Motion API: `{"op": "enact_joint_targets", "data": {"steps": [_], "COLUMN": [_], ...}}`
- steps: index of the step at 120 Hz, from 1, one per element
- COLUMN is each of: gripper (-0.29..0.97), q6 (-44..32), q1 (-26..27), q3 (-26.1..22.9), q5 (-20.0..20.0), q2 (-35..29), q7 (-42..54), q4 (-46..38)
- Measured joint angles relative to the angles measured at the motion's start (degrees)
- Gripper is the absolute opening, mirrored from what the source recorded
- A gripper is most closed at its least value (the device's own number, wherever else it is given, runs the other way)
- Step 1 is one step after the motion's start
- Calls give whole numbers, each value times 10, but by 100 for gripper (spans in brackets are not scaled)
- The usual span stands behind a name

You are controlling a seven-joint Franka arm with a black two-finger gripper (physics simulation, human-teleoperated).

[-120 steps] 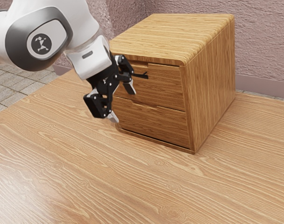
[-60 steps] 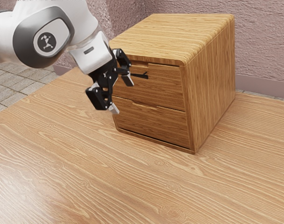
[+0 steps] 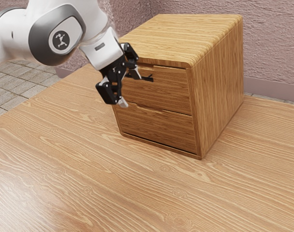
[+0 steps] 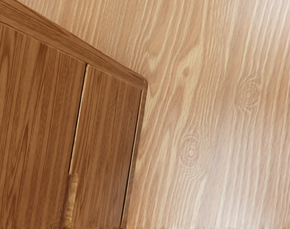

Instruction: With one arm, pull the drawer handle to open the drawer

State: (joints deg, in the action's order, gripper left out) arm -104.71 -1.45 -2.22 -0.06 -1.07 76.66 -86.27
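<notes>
The black two-finger gripper (image 3: 129,89), jaws wide apart and holding nothing, hangs against the closed upper drawer (image 3: 169,92) of the brown wooden cabinet (image 3: 210,77); the approach seems in hand, and next the fingers must close around the small dark drawer handle (image 3: 147,78)

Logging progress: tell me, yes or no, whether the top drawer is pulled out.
No: the top drawer front sits flush with the cabinet face.

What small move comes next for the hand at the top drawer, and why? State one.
Probably ease the hand a little toward the exterior view's right, so that, open as it is, it straddles the handle of the top drawer. The hand is at that drawer's front, it grips nothing, and the drawer sits flush.
</notes>
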Motion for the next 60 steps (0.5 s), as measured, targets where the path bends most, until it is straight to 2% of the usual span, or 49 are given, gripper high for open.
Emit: {"op": "enact_joint_targets", "data": {"steps": [24, 60], "gripper": [68, 68], "q6": [-3, -7], "q1": [-1, -19], "q3": [16, 16], "q5": [1, 2], "q2": [5, 44], "q7": [0, 1], "q4": [1, 47]}}
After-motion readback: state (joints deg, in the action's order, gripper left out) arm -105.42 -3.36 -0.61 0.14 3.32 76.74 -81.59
